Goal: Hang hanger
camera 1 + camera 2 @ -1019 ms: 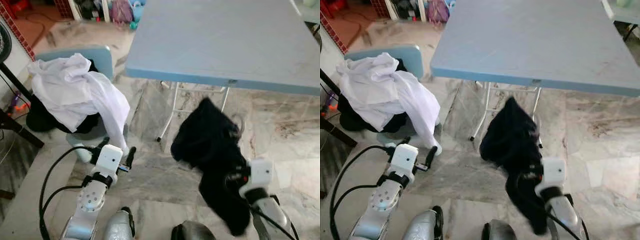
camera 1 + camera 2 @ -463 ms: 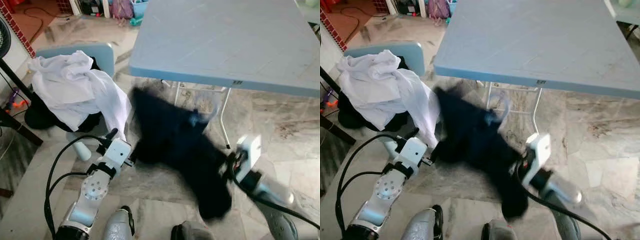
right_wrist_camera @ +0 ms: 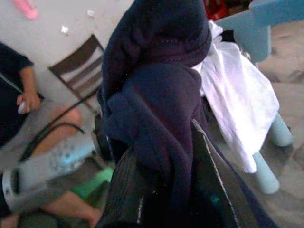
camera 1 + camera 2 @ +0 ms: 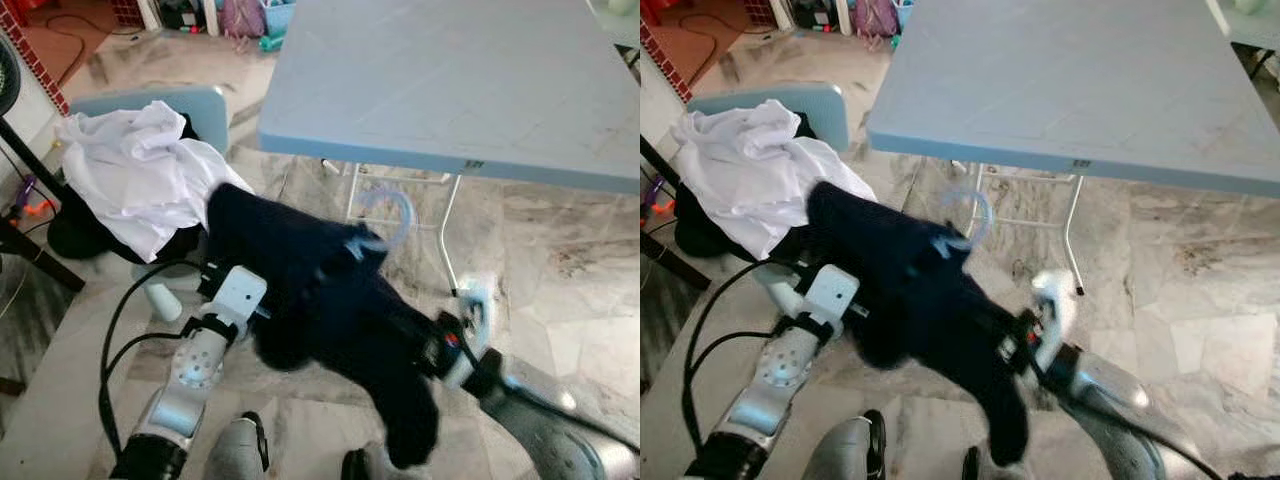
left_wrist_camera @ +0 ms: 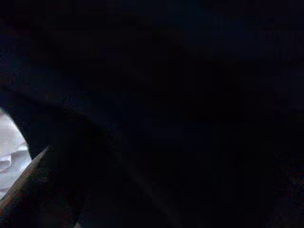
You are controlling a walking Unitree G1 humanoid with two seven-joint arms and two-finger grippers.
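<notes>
Right gripper (image 3: 161,190) pinches a dark navy garment (image 4: 320,300) on a pale blue hanger (image 4: 385,215), hook up, below the blue table's (image 4: 450,90) edge. The cloth drapes over the left gripper (image 4: 225,290); its finger state is hidden, cannot tell. Blue chair (image 4: 205,105) holds white clothing (image 4: 140,175) over what looks like dark fabric.

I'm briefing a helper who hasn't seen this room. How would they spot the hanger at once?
Start at the big pale-blue table. Just below its near edge, above the marble floor, a dark navy garment stretches between the robot's arms. The hanger is the pale translucent hook curling up out of that dark cloth; the white clothes on the blue chair have no hook.
</notes>
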